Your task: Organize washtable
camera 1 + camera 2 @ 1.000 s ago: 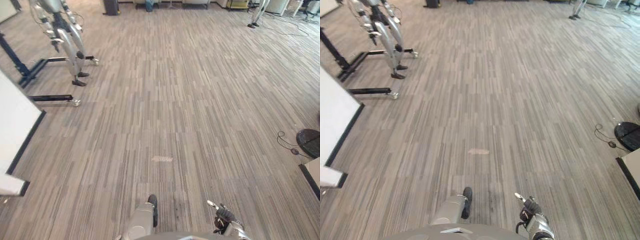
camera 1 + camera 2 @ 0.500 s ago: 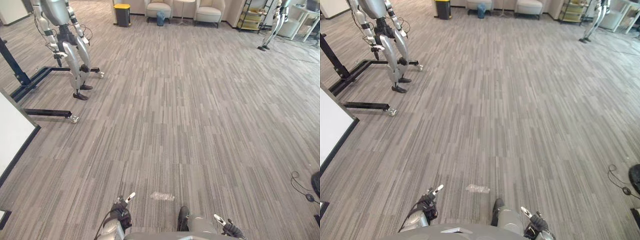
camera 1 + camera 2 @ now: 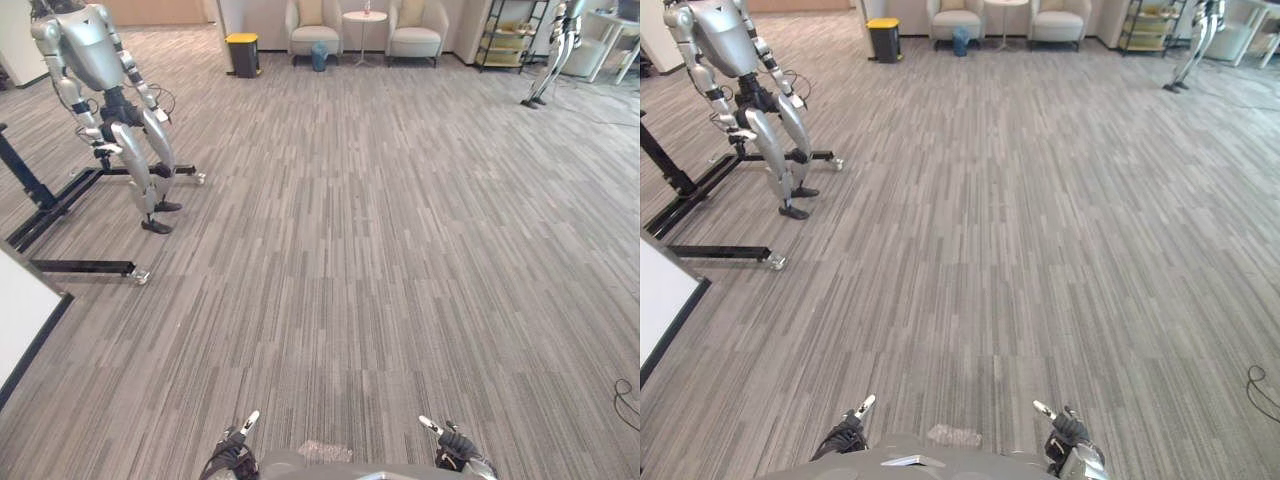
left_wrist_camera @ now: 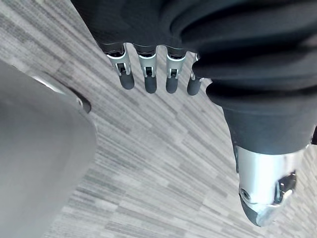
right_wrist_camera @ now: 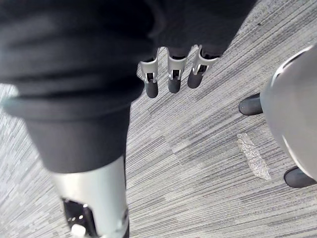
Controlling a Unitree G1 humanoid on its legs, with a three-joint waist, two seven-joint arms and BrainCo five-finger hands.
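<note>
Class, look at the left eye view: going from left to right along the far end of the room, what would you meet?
Silver humanoid robot on a black wheeled stand → yellow-lidded dark bin → beige armchair → small round white table → second beige armchair → black shelf rack → another standing humanoid robot.

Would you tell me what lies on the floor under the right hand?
Grey striped carpet, with a crumpled clear scrap lying on it. The right hand, open and empty, hides the carpet behind its dark cover.
</note>
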